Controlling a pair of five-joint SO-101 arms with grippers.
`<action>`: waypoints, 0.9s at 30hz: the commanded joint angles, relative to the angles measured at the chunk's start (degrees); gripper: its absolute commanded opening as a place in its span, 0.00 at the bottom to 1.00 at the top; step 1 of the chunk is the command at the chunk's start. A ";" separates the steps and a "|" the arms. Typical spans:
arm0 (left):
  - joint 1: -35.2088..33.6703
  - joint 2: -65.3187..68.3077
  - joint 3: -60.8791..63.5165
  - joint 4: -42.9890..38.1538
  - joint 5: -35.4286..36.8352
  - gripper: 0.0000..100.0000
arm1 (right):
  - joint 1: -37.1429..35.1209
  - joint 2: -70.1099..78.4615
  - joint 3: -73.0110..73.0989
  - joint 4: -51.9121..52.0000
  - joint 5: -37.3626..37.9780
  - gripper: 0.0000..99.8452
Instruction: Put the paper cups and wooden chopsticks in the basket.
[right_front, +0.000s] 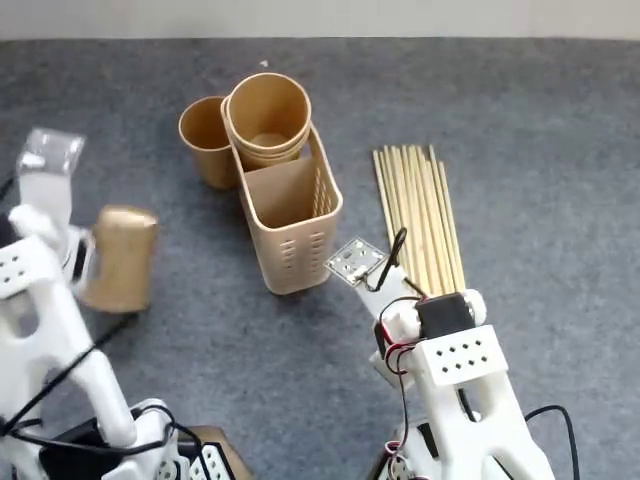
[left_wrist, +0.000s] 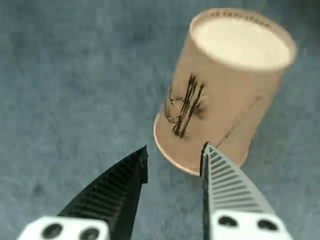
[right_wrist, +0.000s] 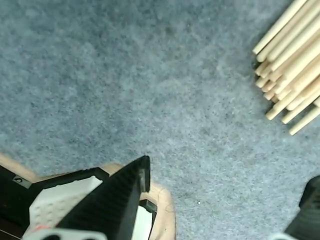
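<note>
We are holding our left hand (left_wrist: 175, 157) low over the grey worktop (right_front: 540, 110) with its fingers spread, released and grasping nothing. It is lined up on a tipped paper cup (left_wrist: 225, 90) that is lying on its side with its closed base turned toward us. One fingertip is sitting right at the mouth's rim, which we are judging to be the setup for pinching the cup wall. This cup is lying well apart from the basket (right_front: 292, 250), over by our left arm. The basket is standing upright in the middle, its far compartment already carrying a stack of cups (right_front: 268, 115), while another cup (right_front: 205, 140) is standing just beside that end, outside it. Our right hand (right_wrist: 227, 172) is hanging wide open, released as well, near the basket's near corner. The wooden chopsticks (right_front: 418, 215) are lying in a flat bundle on the worktop just beyond it, so we are judging that arm to be placed for them, with the near compartment as their likely slot.
</note>
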 joint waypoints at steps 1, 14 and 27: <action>4.70 -1.10 -9.54 -0.62 3.43 0.19 | 0.57 0.22 -0.22 -0.04 -0.79 0.44; 0.31 -1.10 6.73 -11.34 -4.92 0.22 | 0.57 0.22 -0.22 -0.31 -0.79 0.44; 6.02 -1.54 15.96 -31.30 -3.16 0.23 | 0.57 0.31 -0.22 -0.04 -0.88 0.44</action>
